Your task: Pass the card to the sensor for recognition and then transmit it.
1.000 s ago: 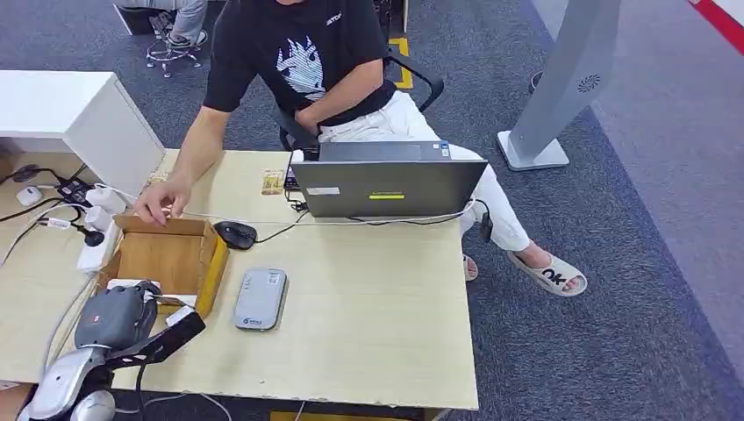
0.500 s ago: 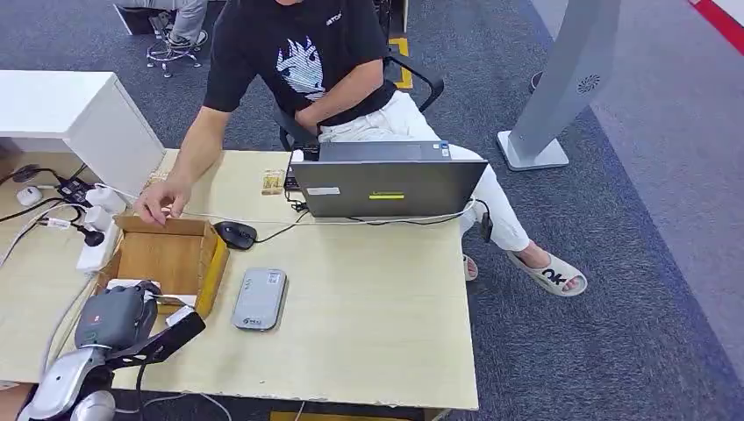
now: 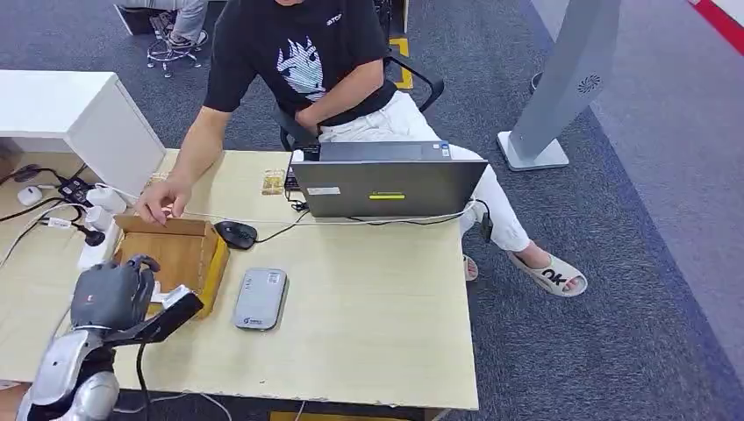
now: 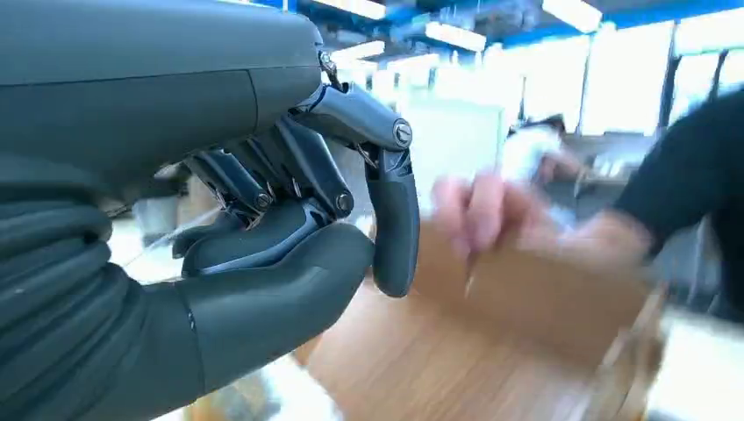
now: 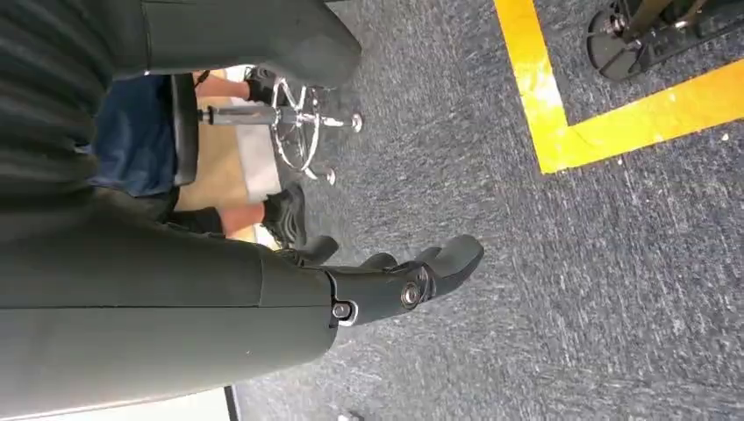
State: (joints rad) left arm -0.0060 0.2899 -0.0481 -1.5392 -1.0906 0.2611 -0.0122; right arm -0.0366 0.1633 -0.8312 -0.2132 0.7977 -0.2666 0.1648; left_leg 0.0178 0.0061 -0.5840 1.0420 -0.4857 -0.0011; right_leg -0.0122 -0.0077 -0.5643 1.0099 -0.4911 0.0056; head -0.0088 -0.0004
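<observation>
left hand [image 3: 110, 296] hovered over the cardboard box [image 3: 180, 254], fingers [image 4: 395, 228] curled in, apparently empty | right hand [image 5: 386, 285] hung over carpet, fingers loosely apart, holding nothing | card hidden, probably inside box; thin, stiff, light, likely slippery, so best pinched by an edge | sensor [image 3: 261, 298] lay just beside box | person's hand [image 3: 160, 202] rested on box's far rim

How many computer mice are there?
1. A black mouse sits on the wooden desk beside the cardboard box. Others may be hidden.
</observation>
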